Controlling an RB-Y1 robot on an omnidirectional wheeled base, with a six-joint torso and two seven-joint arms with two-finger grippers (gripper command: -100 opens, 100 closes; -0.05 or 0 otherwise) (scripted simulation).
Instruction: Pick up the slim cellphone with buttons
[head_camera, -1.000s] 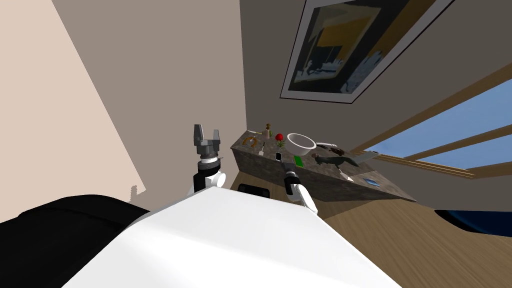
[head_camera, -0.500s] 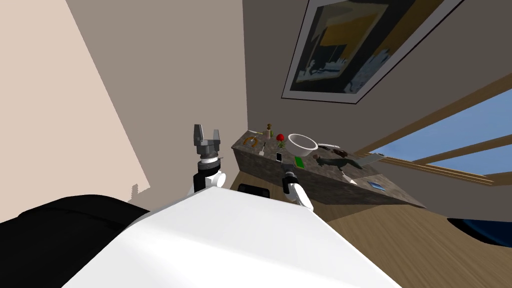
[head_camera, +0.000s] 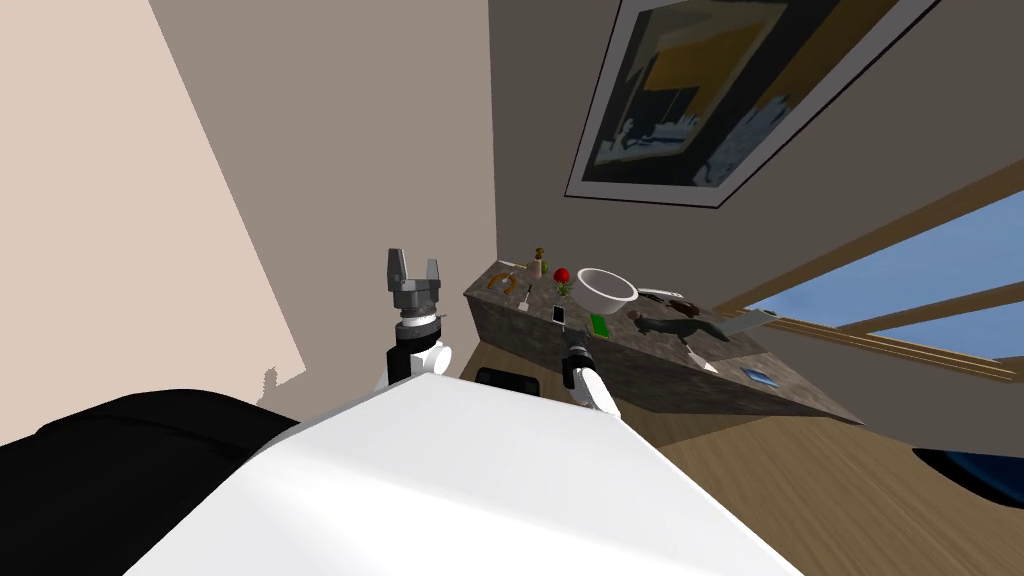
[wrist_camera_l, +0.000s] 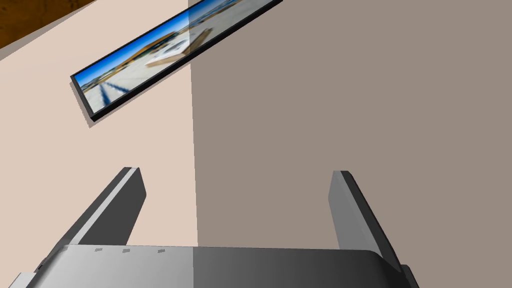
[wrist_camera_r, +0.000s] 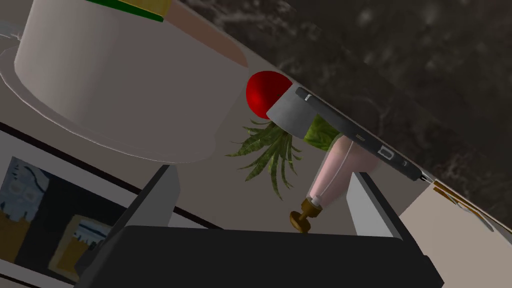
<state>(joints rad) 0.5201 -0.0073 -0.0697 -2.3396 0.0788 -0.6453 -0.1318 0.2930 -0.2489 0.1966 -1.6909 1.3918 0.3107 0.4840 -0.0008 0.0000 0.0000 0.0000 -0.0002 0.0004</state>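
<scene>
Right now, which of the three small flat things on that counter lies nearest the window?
The blue one, alone beyond the bowl. The white phone and the green slab lie side by side at the other end of the counter.

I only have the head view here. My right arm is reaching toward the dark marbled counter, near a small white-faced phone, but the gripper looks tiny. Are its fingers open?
Observer: Yes. In the right wrist view, the right gripper has both fingers spread apart with nothing between them.
Operator: Where is the phone from there?
Observer: The slim grey cellphone with a dark edge lies flat on the dark marbled counter. It is ahead of the fingertips and not yet between them.
Operator: Anything on that edge?
Observer: A small port and a few button-like marks run along it.
</scene>
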